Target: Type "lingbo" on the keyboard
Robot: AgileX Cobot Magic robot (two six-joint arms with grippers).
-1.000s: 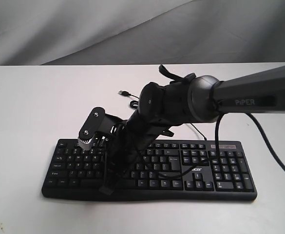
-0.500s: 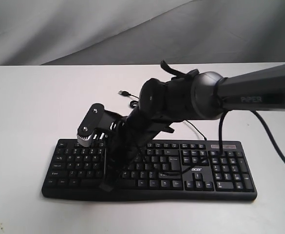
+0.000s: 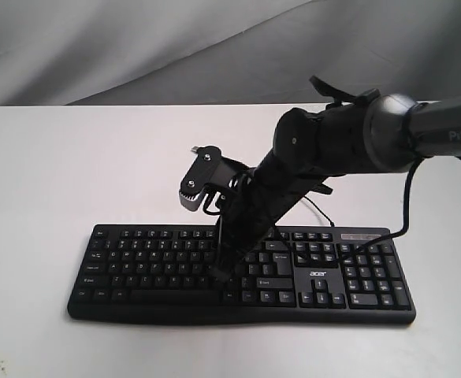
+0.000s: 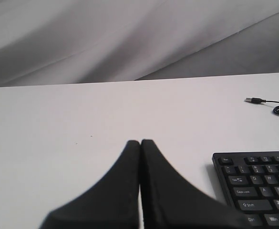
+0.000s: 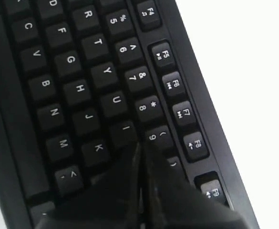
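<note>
The black keyboard (image 3: 135, 264) lies across the white table, white legends on its keys and the acer logo above the arrow keys. My right gripper (image 3: 221, 276) reaches in from the right, shut and empty, its tip down on the letter rows near the keyboard's middle. In the right wrist view the shut right gripper (image 5: 140, 145) ends between the I key (image 5: 125, 129) and the 9 key (image 5: 156, 136); whichever key lies under it is hidden. My left gripper (image 4: 140, 142) is shut on nothing above bare table, apart from the keyboard's (image 4: 258, 186) left end.
The keyboard's thin black cable (image 3: 317, 209) runs back behind the right arm to a loose USB plug (image 4: 252, 100) lying on the table. A grey cloth backdrop (image 3: 135, 47) closes off the far edge. White table surrounds the keyboard on every side.
My right arm has swung to the right along the keyboard. Its shut tip went from the bottom row left of centre to the letter rows near the middle.
</note>
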